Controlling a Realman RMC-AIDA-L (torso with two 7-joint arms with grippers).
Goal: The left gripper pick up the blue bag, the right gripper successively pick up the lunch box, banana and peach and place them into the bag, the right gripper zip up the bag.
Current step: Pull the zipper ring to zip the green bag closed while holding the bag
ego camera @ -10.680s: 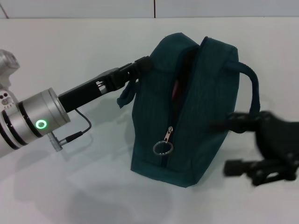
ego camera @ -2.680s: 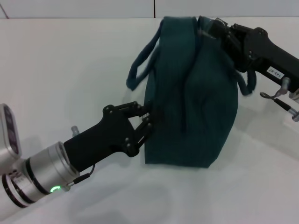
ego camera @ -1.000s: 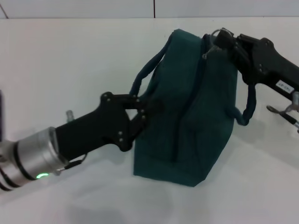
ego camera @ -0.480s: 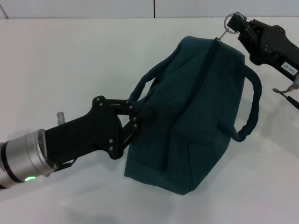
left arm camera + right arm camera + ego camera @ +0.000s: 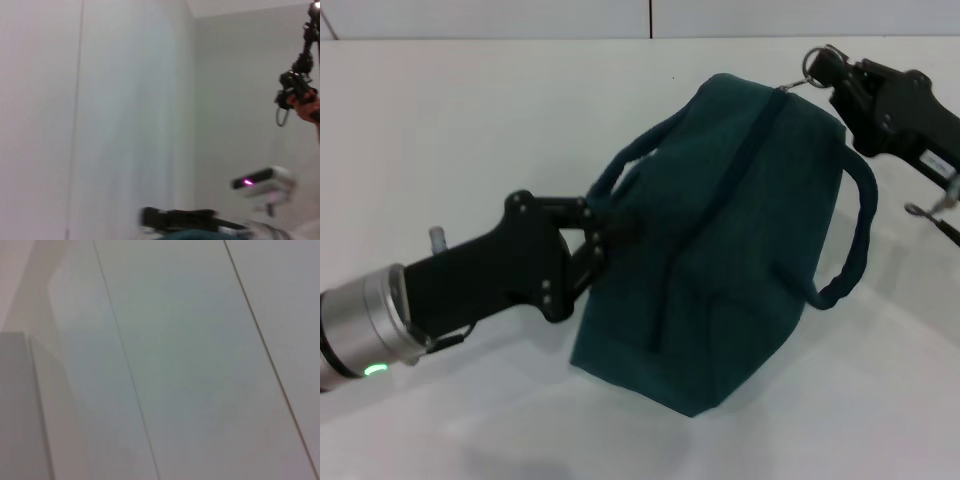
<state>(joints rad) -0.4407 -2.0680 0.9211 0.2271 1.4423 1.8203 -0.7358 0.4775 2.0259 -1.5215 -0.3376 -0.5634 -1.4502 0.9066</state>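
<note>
Only the head view shows the bag (image 5: 730, 240) clearly, mid-tabletop (image 5: 450, 120): left pincer (image 5: 610, 225) clamps its side, right pincer (image 5: 825, 70) grips the zipper ring (image 5: 812, 62) near the far edge.

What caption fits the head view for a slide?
Left tool grips the blue bag while right tool holds its zipper ring.

The scene is seen by the head camera from above, forward and downward, onto the white surface (image 5: 470, 130), with the blue bag (image 5: 730, 250) close and central. The left wrist camera is aimed upward at walls, and only a sliver of teal is caught at its edge. Only pale panelled wall (image 5: 190, 365) is shown by the right wrist camera.
</note>
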